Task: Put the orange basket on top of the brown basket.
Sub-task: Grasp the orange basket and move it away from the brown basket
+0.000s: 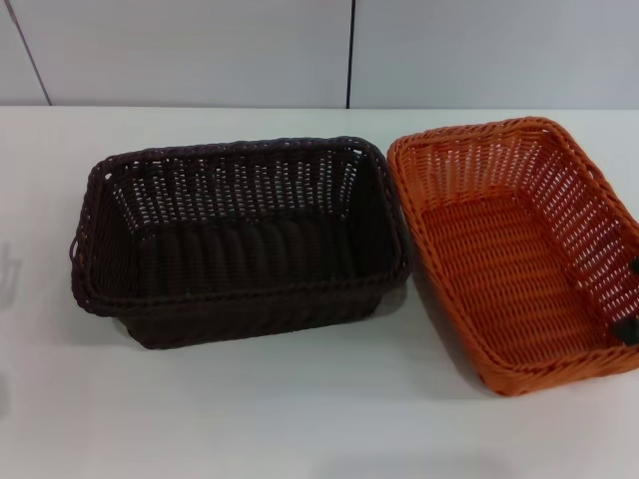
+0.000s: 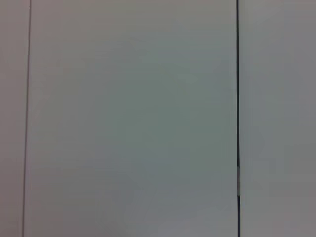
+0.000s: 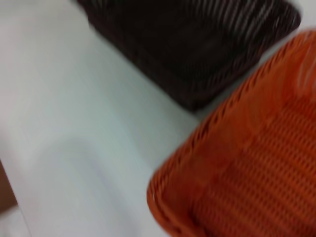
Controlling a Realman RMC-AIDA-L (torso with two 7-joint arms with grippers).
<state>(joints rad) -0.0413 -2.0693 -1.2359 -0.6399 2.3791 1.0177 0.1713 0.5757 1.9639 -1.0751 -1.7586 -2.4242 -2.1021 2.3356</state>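
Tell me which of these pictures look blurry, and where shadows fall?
Head view: sharp; the dark brown woven basket throws a soft shadow on the white table. Right wrist view: smeared; the bright orange woven basket looks soft. Left wrist view: featureless pale panels.

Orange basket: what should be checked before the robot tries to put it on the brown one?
1. Brown basket empty inside: ok.
2. Orange basket empty inside: ok.
3. Both baskets open side up, side by side on the table: ok.
4. Right gripper at the orange basket's right rim: not yet.
5. Its hold on that rim is secure: cannot tell.
6. Left gripper out of the way: cannot tell, it is not in view.
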